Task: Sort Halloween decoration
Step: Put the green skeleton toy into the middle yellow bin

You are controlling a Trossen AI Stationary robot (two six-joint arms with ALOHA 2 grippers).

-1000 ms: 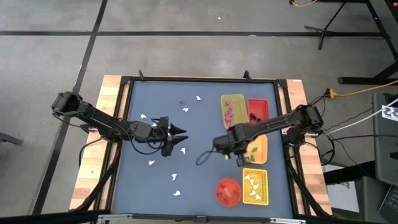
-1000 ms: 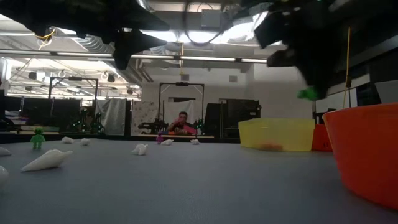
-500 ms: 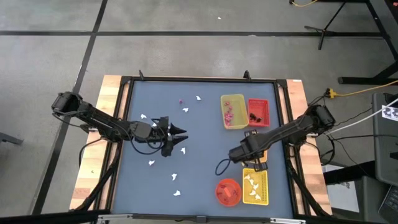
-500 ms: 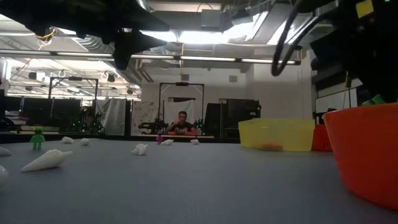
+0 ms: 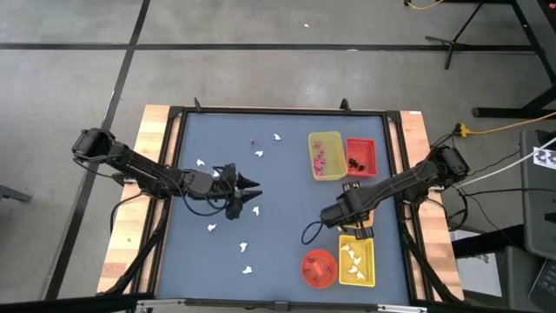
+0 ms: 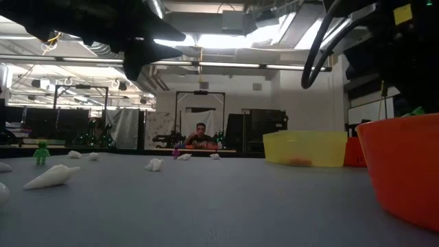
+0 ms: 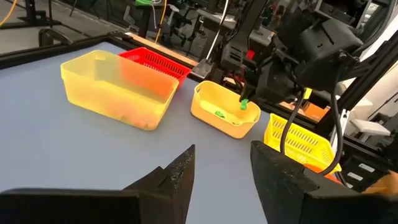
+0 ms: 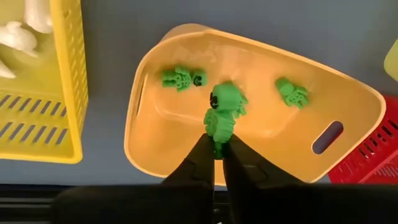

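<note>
Now the right claw [image 8: 217, 151], clenched on a green figure [image 8: 222, 113], has swung from mid-bench to hang over the orange tray [image 8: 149, 68]; release comes next, while the left claw [image 7: 221, 168] waits agape

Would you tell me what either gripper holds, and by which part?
The right gripper pinches a green figure by its lower end, above the orange tray; the left gripper holds nothing.

Right pincer [image 8: 215, 148] with figure [image 8: 224, 113] above tray [image 8: 186, 143], beside slotted basket [image 8: 62, 93].
</note>
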